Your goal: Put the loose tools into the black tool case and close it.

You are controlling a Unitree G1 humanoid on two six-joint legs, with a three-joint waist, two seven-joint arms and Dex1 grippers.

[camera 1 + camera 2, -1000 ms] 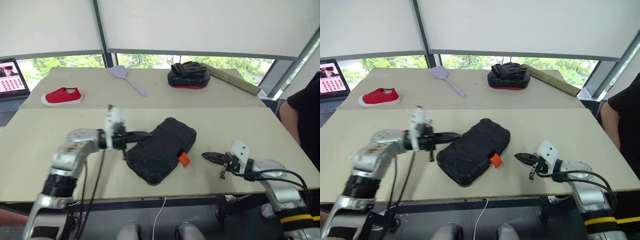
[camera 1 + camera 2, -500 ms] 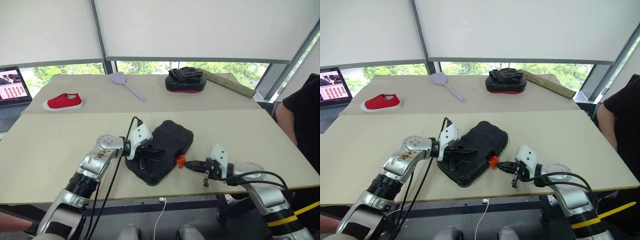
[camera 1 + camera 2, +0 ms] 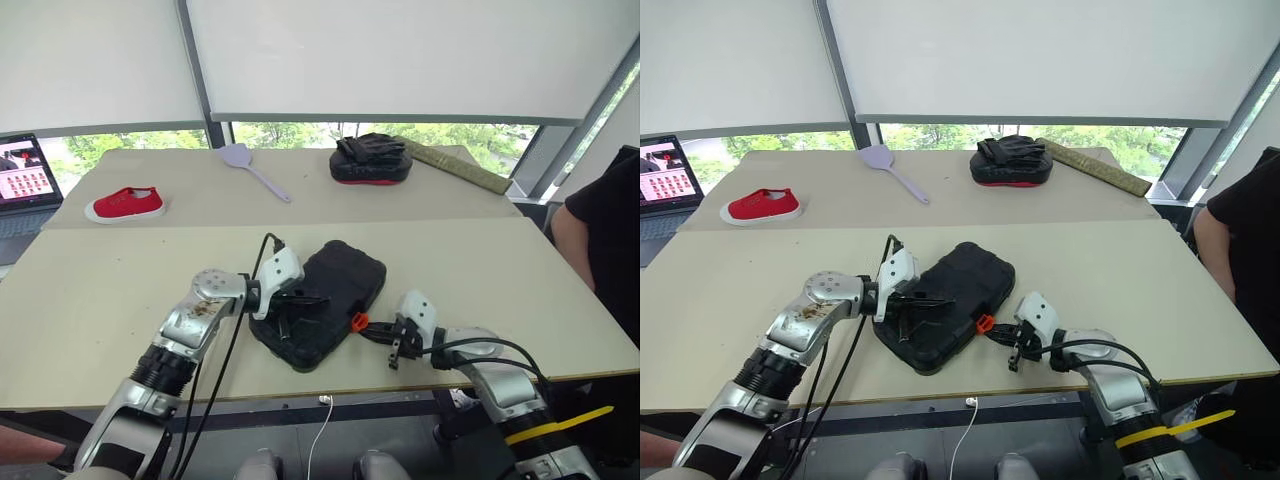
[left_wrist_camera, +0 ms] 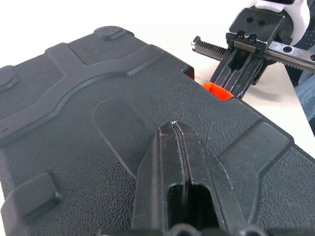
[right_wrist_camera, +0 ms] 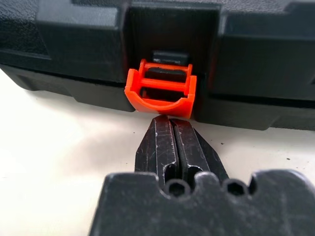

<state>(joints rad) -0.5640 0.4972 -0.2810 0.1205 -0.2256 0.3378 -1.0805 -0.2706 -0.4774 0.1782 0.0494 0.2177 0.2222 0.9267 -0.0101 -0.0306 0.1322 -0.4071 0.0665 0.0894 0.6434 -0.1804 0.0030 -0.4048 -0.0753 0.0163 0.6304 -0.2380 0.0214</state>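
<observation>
Case (image 3: 322,311) first: you have it lying closed and askew on the near table (image 3: 80,290), close to the front edge, with its lid down and the orange latch (image 5: 160,93) on the side facing your right arm. Your left gripper (image 4: 175,129) is over the lid, its two black fingers pressed together with nothing between them, and the tips rest on or just above the textured plastic near the middle of the lid; you cannot tell from these views whether they actually touch. Your right gripper (image 5: 173,119) comes in low over the tabletop toward the latch side, fingers likewise clenched on nothing, with the tips just short of the latch's lower lip. In the right wrist view the latch looks hinged outward from its recess, not lying flush with the case wall. In the left wrist view you can see the right gripper beyond the far edge of the lid, right beside the latch. On the far table (image 3: 450,195) sit a red shoe (image 3: 125,203), a lilac spatula (image 3: 252,167) and a black mitt (image 3: 369,160) with a red rim, all well apart from the case. A laptop (image 3: 22,180) is at the far left edge, and a person's arm (image 3: 598,250) in a black sleeve is at the right edge.
</observation>
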